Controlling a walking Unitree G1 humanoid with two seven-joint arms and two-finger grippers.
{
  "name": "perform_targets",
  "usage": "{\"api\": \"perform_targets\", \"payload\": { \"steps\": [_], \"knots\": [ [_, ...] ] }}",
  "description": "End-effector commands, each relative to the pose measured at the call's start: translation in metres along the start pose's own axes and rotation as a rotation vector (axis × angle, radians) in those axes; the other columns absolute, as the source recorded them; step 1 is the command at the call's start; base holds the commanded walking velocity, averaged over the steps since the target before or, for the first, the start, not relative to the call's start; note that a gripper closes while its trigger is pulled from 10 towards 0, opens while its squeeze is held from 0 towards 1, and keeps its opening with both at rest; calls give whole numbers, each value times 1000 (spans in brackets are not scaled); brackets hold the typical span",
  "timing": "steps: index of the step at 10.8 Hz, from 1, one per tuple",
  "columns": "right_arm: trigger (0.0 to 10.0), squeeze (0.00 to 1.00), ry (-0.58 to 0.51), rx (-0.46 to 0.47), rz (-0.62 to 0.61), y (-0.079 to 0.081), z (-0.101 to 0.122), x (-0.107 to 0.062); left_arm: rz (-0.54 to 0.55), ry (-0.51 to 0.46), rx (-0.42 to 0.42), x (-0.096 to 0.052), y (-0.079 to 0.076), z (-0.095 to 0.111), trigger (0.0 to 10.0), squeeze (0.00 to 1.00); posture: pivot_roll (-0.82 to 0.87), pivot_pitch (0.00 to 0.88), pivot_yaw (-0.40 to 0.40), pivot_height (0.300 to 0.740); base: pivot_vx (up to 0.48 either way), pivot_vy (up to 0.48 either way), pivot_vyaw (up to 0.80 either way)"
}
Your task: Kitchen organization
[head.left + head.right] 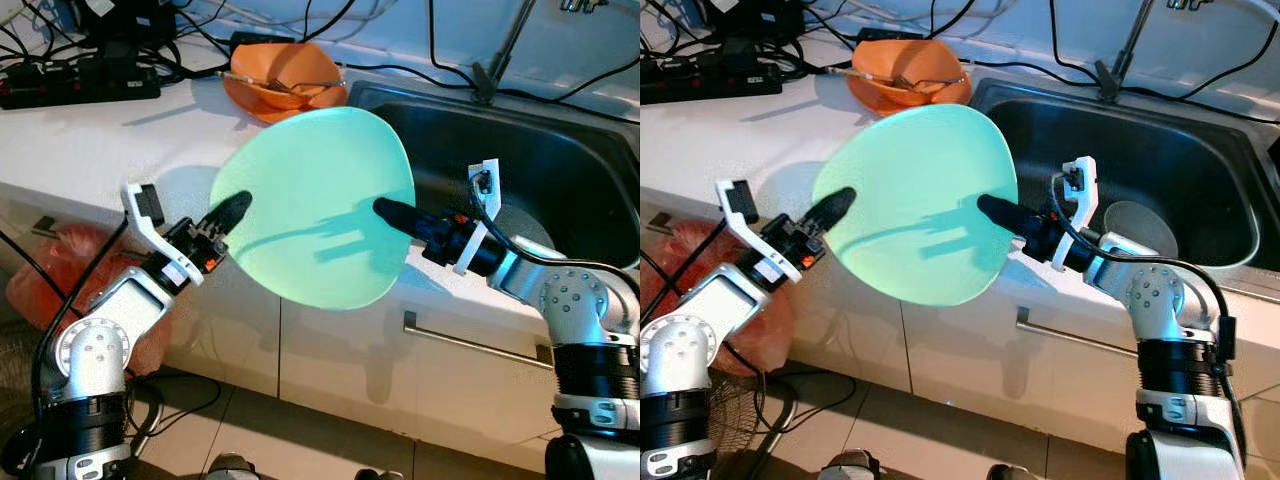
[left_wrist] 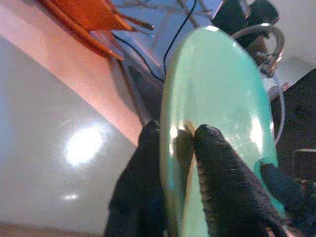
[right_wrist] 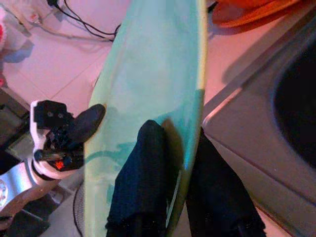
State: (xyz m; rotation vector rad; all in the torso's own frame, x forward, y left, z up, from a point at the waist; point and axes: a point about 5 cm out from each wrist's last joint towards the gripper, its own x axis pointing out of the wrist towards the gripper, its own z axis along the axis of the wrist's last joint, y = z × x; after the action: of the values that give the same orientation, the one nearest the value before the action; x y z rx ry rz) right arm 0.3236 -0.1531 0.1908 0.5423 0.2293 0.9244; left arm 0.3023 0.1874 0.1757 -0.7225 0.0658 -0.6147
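Note:
A large mint-green plate (image 1: 315, 205) hangs tilted above the counter's front edge, held between both arms. My left gripper (image 1: 232, 212) is shut on its left rim; the rim runs between the black fingers (image 2: 217, 173) in the left wrist view. On the opposite side my right gripper (image 1: 388, 212) is shut on the right rim, one finger (image 3: 140, 168) on each face of the plate (image 3: 153, 74). An orange bowl (image 1: 285, 80) with a utensil in it sits on the white counter (image 1: 90, 150) behind the plate.
A steel sink (image 1: 560, 170) lies at the right, with a round grey drain cover inside and a tap (image 1: 500, 50) behind. Power strips and cables (image 1: 90, 60) crowd the back left. Below are white cabinet doors with a handle (image 1: 470, 340), and a red bag (image 1: 70, 260).

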Motion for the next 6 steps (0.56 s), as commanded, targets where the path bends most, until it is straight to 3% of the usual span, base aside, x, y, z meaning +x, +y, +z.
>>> {"api": "perform_targets", "payload": {
  "steps": [1, 4, 6],
  "knots": [
    [0, 0, 30, -20, -73, -5, -3, 0, -76, 18, 21, 8, -12, -1, 10000, 1000, 183, 108, -36, 740, 0, 0, 0],
    [0, 0, 5, -6, -146, -12, -3, 1, 15, -7, 62, 7, 1, 1, 10000, 1000, 180, 112, -41, 740, 0, 0, 0],
    [0, 0, -33, -4, -209, -17, 0, 3, 30, -24, 69, 5, 1, 4, 10000, 1000, 181, 113, -44, 740, 0, 0, 0]
  ]
}}
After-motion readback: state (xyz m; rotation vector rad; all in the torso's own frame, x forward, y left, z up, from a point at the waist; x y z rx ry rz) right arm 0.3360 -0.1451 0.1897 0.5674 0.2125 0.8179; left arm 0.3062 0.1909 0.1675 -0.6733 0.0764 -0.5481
